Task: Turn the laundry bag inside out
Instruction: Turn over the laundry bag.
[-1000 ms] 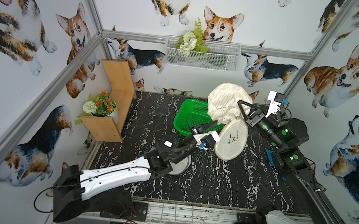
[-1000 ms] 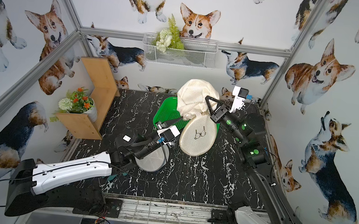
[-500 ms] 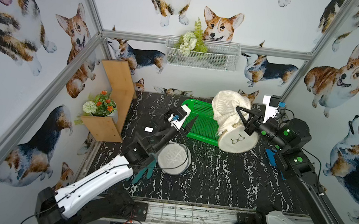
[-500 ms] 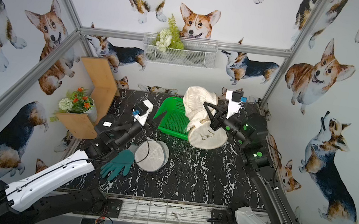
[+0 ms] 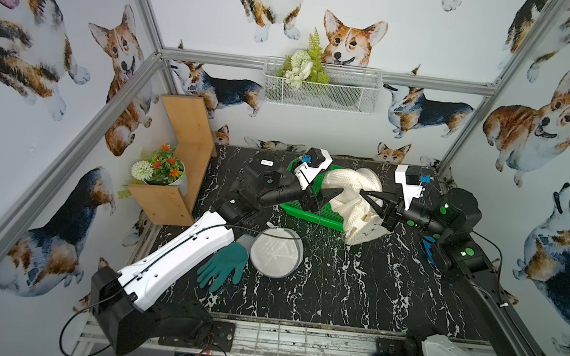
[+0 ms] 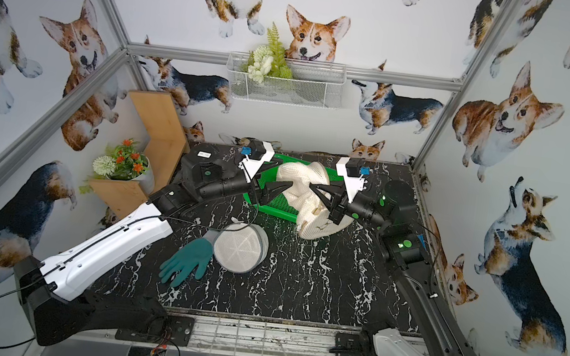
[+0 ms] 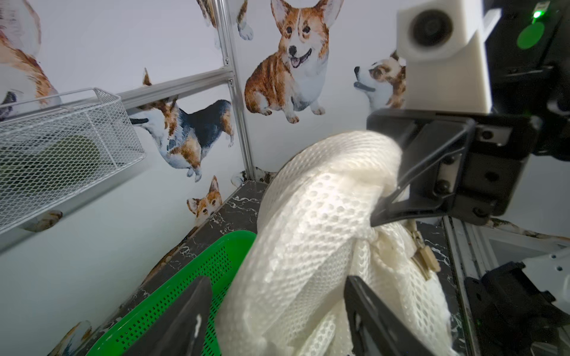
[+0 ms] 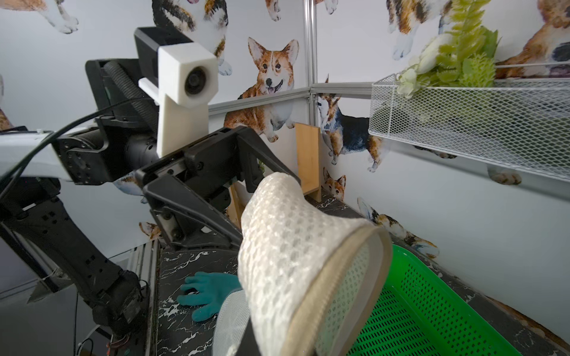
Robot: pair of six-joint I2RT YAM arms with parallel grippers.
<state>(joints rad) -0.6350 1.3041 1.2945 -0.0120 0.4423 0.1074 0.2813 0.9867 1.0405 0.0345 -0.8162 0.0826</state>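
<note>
Bag gripped on the right only, towards the back of the worktop.
Nearest: glove point(image 5: 223, 264) flat on worktop point(image 5: 335, 294), just beside a round mesh disc point(image 5: 275, 254). Beyond: bag point(image 5: 351, 199) bunched, low end hanging above worktop, upper part over basket point(image 5: 324, 219). Right fingers point(image 7: 401, 211) clenched on a fold of the bag. Left fingers point(image 7: 185, 320) spread wide, straddling a mesh fold, not pinching. Basket farthest, near back wall.

top views: high, looking down — whole table point(image 5: 336, 286) | wrists: close, share laundry bag point(image 7: 308, 231)
</note>
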